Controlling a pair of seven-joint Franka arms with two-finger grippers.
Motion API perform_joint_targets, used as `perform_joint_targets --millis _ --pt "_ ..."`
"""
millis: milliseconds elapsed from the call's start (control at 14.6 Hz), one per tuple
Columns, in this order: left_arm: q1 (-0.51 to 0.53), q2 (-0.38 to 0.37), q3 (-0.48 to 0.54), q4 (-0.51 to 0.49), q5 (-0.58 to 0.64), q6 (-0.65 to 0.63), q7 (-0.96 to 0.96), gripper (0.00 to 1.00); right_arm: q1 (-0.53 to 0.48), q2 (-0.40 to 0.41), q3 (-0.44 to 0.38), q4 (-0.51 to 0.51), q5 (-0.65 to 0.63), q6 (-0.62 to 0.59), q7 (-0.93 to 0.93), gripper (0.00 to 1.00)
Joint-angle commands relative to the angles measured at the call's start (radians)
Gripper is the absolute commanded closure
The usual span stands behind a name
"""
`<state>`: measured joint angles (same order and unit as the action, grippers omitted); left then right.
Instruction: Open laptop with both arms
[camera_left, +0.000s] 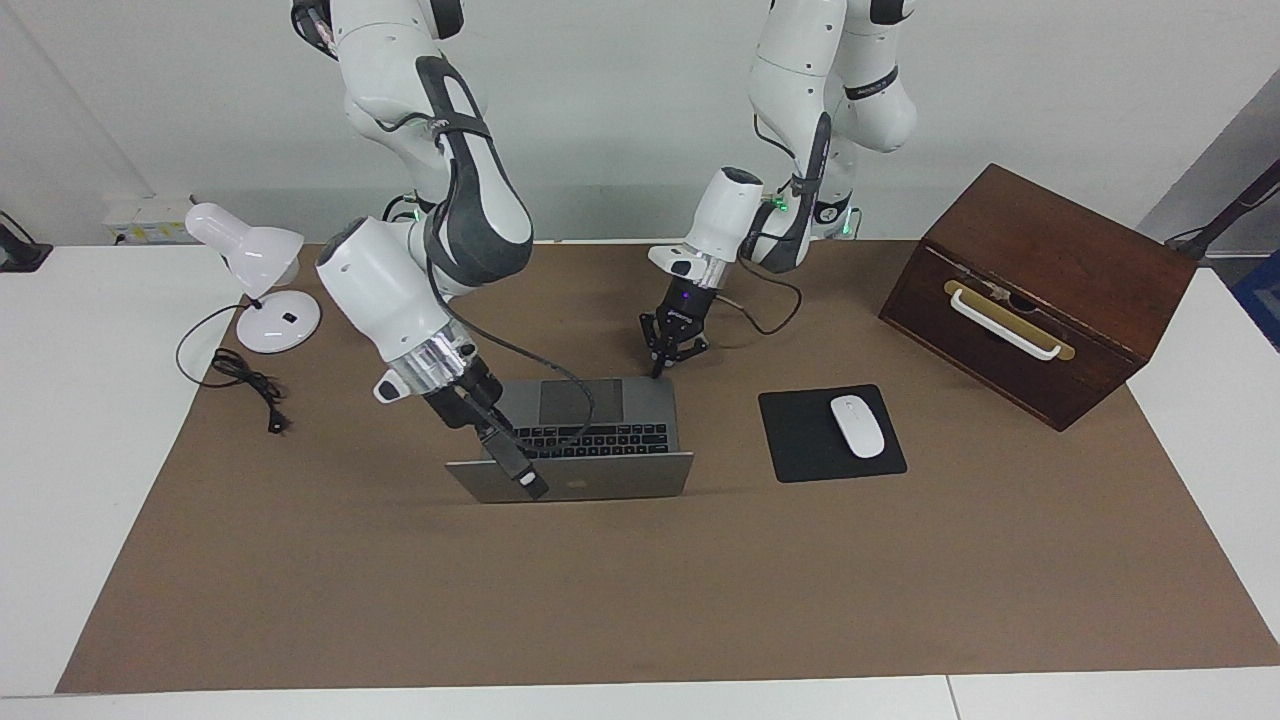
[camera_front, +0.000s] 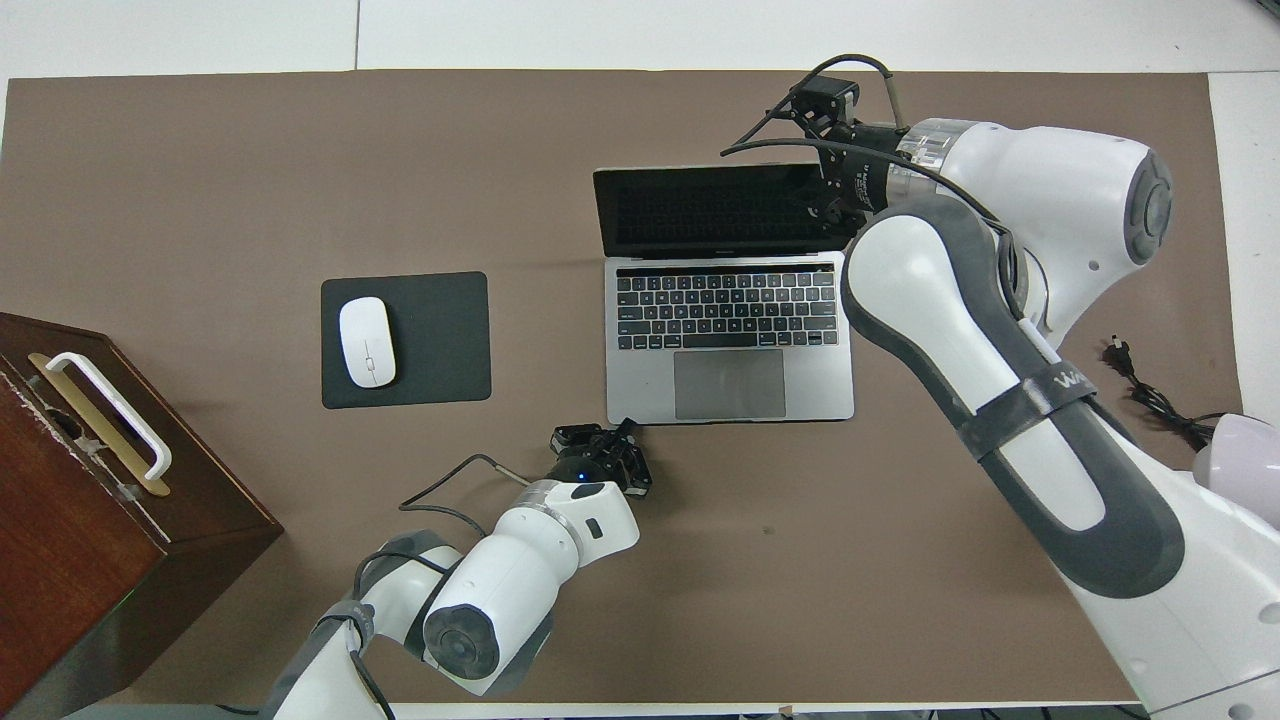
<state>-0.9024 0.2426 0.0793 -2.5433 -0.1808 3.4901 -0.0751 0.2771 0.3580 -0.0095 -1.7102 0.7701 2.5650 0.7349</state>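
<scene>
Silver-grey metal, the laptop (camera_left: 590, 440) sits open on the brown mat (camera_left: 640, 600) of the tabletop (camera_left: 80, 400), its lid raised near upright. Its long axis runs from one arm's end of the tabletop to the other; keyboard and trackpad face the robots and the dark logo on the lid points away from them. The right tool (camera_left: 528, 482) is at the lid's top edge, toward the right arm's end of the laptop, its fingers wide open. The left tool (camera_left: 668, 358) stands tip-down at the laptop's base corner nearest the robots, toward the left arm's end; its 2 fingers look slightly spread, gripping nothing. Beside the laptop, toward the left arm's end, a white mouse (camera_left: 858, 426) lies on a black mouse pad (camera_left: 800, 440).
</scene>
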Motion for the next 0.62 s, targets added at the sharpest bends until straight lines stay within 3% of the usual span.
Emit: perform_joint_targets --millis 0,548 --pt "-0.016 0.095 0.017 0.061 -0.013 0.015 0.012 1.0 -0.01 -0.039 0.0 0.001 -0.043 -0.08 -0.008 0.0" --pt "-0.01 0.09 0.016 0.061 -0.013 0.015 0.012 1.0 -0.01 -0.136 0.0 -0.031 -0.245 -0.267 -0.008 0.0"
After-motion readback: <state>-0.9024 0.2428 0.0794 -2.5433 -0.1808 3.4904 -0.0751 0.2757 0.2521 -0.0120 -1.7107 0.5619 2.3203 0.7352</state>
